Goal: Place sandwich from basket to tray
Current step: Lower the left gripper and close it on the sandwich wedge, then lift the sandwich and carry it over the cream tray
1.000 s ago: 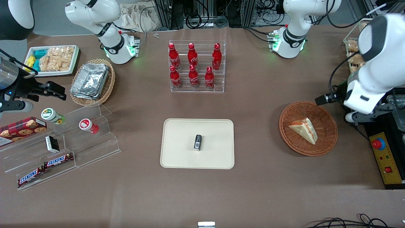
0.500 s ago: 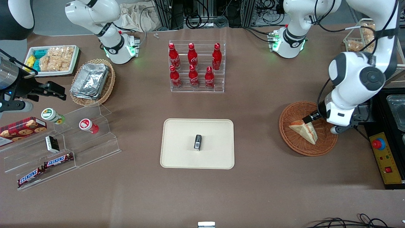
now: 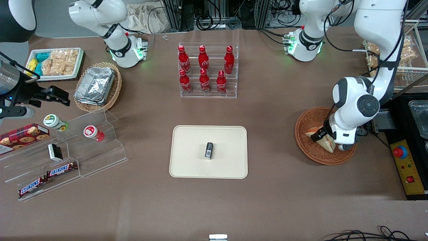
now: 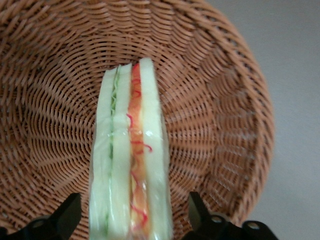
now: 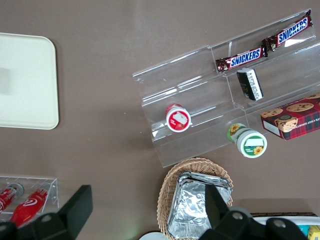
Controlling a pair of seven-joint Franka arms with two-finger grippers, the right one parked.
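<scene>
The sandwich [image 4: 131,140], a wrapped wedge of pale bread with red-orange filling, lies in the round reddish-brown wicker basket [image 4: 215,110]. My left gripper [image 4: 132,212] is lowered into the basket and stands open, one finger on each side of the sandwich with a gap at both sides. In the front view the gripper [image 3: 323,136] and wrist cover most of the sandwich [image 3: 328,145] in the basket [image 3: 312,154]. The cream tray [image 3: 187,140] lies mid-table, toward the parked arm from the basket, with a small black box [image 3: 209,150] on it.
A clear rack of red bottles [image 3: 207,70] stands farther from the front camera than the tray. A yellow panel with a red stop button [image 3: 405,167] sits beside the basket at the table's edge. An acrylic snack shelf [image 3: 67,150] and a foil-container basket [image 3: 97,86] lie toward the parked arm's end.
The left arm has swung in from the table's edge over the basket and come down, so its open fingers now straddle the sandwich. The sandwich has not moved.
</scene>
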